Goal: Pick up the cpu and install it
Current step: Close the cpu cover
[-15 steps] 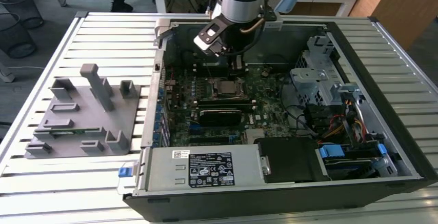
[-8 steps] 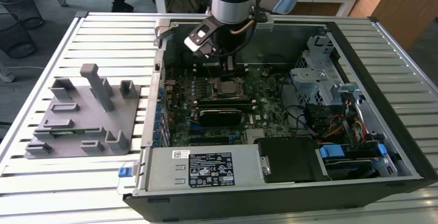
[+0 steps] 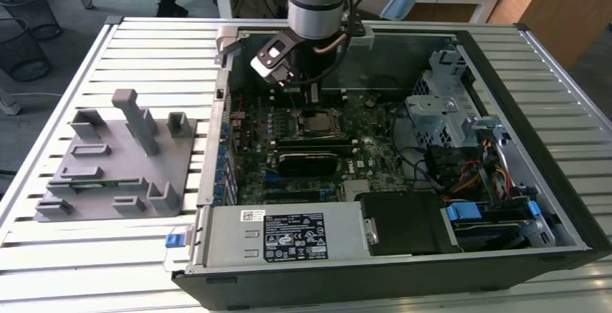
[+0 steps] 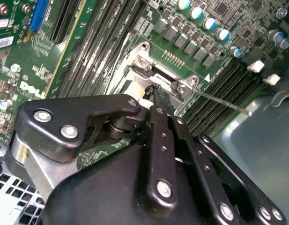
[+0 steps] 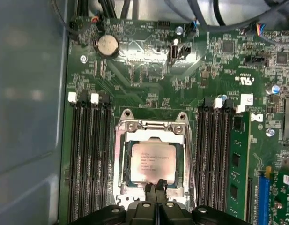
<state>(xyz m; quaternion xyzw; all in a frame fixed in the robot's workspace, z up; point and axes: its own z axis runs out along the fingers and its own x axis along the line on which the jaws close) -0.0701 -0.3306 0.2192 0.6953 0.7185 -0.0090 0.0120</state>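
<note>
Fingertips of the gripper are pressed together with nothing between them, poised over the near edge of the cpu in the first wrist view. That view presents most of the cpu's top. It lies flat in the metal frame of its socket, silver face upward, sides parallel to the frame. Being almost square, it has no marked long axis. Its lines of print run at right angles to the long memory slots that flank it on both sides. Beyond one bank of slots stands a green memory stick, and farther off a coin battery.

The second wrist view gives the black gripper from behind its linkage, the closed tips near the middle of one end of the frame; whether they touch anything cannot be told.

The exterior view supplies the setting. The arm reaches down into an open computer case, with the gripper above the motherboard. The case rests on a slatted table, with a grey holder plate toward the exterior view's left.
</note>
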